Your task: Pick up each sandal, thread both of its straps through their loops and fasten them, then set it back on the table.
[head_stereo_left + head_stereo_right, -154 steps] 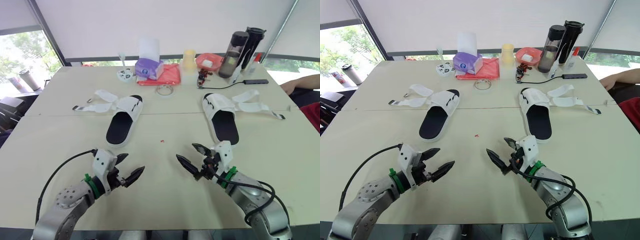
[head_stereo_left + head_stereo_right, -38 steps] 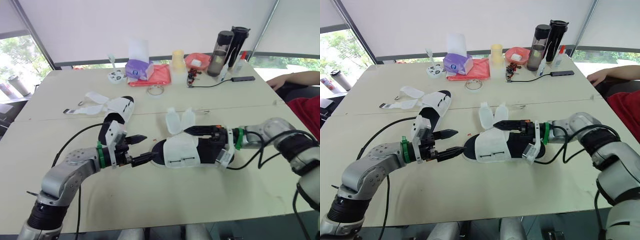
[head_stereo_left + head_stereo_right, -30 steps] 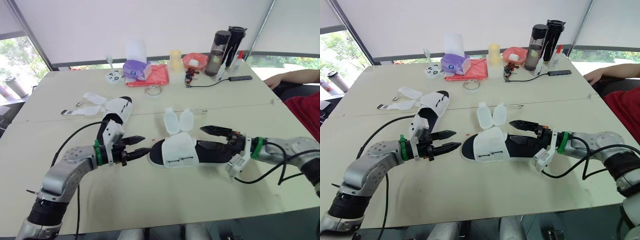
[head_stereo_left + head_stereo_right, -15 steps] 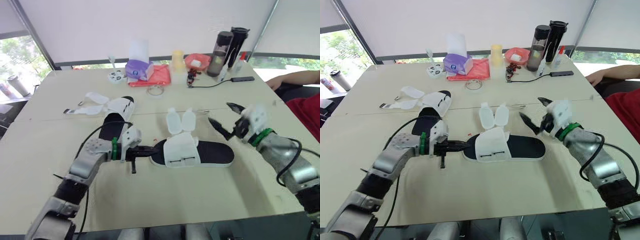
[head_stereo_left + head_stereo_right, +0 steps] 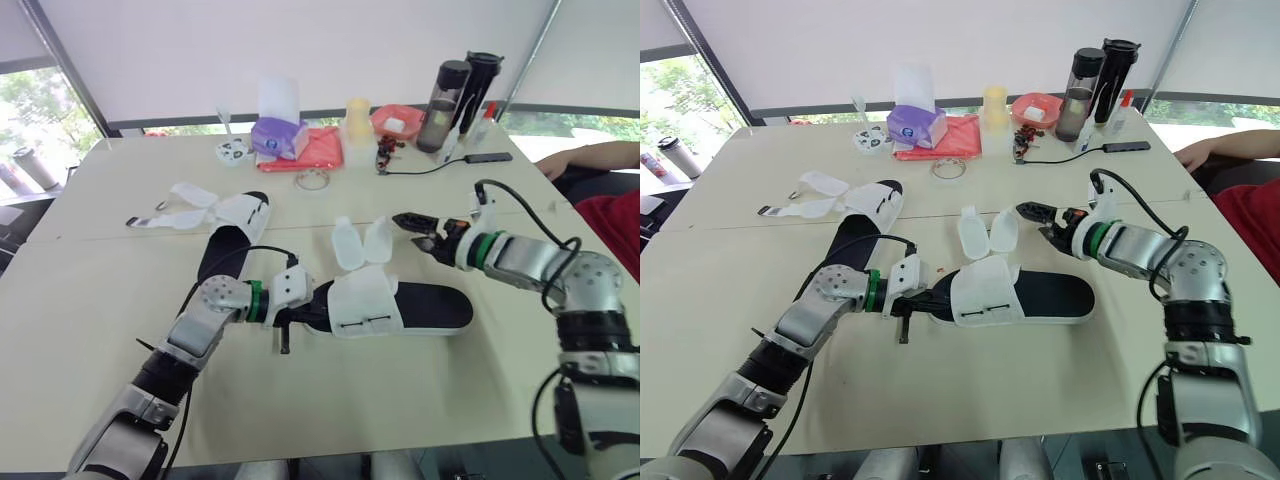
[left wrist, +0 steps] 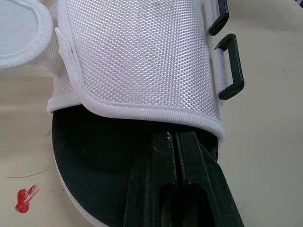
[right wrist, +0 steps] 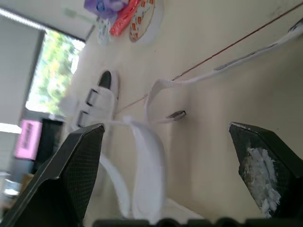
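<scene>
The sandal [image 5: 430,306] is laid flat on the surface [image 5: 90,300], its toe entered by the left end effector [image 6: 173,137], pressed together on the insole. The toe is best steadied while a loose strap [image 5: 345,245], just beyond, is taken by the spread right end effector [image 5: 412,231].

Sandal [image 6: 142,61] of coarse white woven cloth, black plastic loops [image 6: 230,66], smooth matt table [image 5: 300,400]
</scene>
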Controlling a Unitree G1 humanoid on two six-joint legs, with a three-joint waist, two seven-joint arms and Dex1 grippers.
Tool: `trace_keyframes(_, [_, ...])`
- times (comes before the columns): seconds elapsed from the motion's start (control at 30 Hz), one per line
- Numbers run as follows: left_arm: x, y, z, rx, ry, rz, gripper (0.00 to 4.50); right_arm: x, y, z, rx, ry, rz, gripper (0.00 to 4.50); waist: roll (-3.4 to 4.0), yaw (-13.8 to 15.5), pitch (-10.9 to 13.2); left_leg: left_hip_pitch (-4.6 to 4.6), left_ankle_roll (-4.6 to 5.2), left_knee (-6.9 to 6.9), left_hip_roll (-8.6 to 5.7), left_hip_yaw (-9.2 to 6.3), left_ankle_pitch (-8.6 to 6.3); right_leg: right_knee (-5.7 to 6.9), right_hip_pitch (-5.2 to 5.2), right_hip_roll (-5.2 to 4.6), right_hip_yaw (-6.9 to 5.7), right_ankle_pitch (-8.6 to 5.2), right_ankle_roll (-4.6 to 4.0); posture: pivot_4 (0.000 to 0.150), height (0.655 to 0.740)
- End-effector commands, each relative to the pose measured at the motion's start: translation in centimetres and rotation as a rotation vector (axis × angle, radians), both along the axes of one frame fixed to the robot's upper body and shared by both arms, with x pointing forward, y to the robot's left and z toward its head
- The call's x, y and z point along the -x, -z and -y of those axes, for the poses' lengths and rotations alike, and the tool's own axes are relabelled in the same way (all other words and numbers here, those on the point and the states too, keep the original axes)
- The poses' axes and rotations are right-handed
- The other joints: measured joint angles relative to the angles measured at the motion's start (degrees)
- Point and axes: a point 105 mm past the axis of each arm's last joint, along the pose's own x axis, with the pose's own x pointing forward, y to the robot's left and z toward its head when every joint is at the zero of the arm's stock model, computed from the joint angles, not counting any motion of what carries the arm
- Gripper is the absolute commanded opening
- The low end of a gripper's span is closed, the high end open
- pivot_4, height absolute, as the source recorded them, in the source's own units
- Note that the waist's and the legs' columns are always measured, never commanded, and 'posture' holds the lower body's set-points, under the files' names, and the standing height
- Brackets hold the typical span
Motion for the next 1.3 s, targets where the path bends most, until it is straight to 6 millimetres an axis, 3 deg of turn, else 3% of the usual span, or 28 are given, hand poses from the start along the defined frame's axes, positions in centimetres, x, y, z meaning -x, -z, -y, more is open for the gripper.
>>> trace_keyframes(0.03, [0.6,1.0,0.5,-0.029,0.013,-0.018,0.03,-1.2,-1.3,-0.7,-0.063,0.026,-0.023,4.50,0.01,0.1,0.0,0.00,0.00,0.00,0.00,-0.01,0.00,0.00,-0.01,0.01,0.00,0.00,0.00,0.150,0.7400])
trace_keyframes(0.23, [0.7,1.1,0.8,-0.021,0.009,-0.002,0.03,-3.3,-0.4,-1.1,-0.104,0.107,-0.092,4.50,0.01,0.4,0.0,-0.02,0.01,0.00,-0.07,-0.04,0.00,0.00,0.03,0.01,0.00,0.08,0.14,0.150,0.7400])
trace_keyframes(0.4, [0.8,0.7,1.1,0.004,0.004,0.007,0.03,-4.9,1.7,0.8,-0.023,0.265,-0.152,4.50,0.01,0.3,0.0,-0.01,0.01,0.01,-0.08,-0.04,0.00,0.01,0.03,0.02,0.00,0.09,0.16,0.150,0.7400])
trace_keyframes(0.53, [1.0,0.7,1.1,0.012,0.005,0.006,0.03,-5.4,1.6,1.2,-0.016,0.300,-0.149,4.50,0.03,0.1,0.0,-0.01,0.01,0.01,-0.07,-0.04,0.00,0.02,0.03,0.02,0.01,0.09,0.17,0.150,0.7400])
trace_keyframes(0.63, [1.0,0.7,1.2,0.012,0.006,0.007,0.00,-5.8,1.3,1.3,-0.007,0.329,-0.123,3.71,0.03,0.0,0.0,-0.01,0.01,0.00,-0.06,-0.04,0.00,0.02,0.01,0.03,0.00,0.09,0.17,0.150,0.7400])
trace_keyframes(0.87, [0.9,0.6,1.3,0.019,0.006,0.011,0.00,-6.2,1.2,1.1,-0.022,0.339,-0.119,0.07,0.03,0.1,0.0,-0.01,0.01,0.00,-0.07,-0.04,0.00,0.02,0.02,0.03,0.01,0.09,0.17,0.150,0.7400])
trace_keyframes(1.07, [1.0,0.6,1.3,0.024,0.005,0.010,0.00,-6.5,-0.4,1.6,0.051,0.330,0.020,0.02,0.04,0.0,0.0,-0.01,0.01,0.00,-0.07,-0.03,0.00,0.02,0.01,0.03,0.01,0.09,0.17,0.150,0.7400])
trace_keyframes(1.17, [1.0,0.7,1.3,0.027,0.007,0.007,0.00,-5.9,-4.4,-0.1,0.120,0.210,0.328,0.02,0.07,0.0,0.0,-0.01,0.01,-0.01,-0.07,-0.03,0.00,0.02,0.00,0.03,0.01,0.09,0.17,0.150,0.7400])
trace_keyframes(1.3, [1.1,0.7,1.4,0.033,0.011,-0.002,0.00,-2.0,-8.7,-3.1,0.219,-0.017,0.790,0.02,0.07,0.1,0.0,-0.01,0.01,-0.03,-0.07,-0.04,0.00,0.04,-0.02,0.04,-0.02,0.09,0.20,0.150,0.7400])
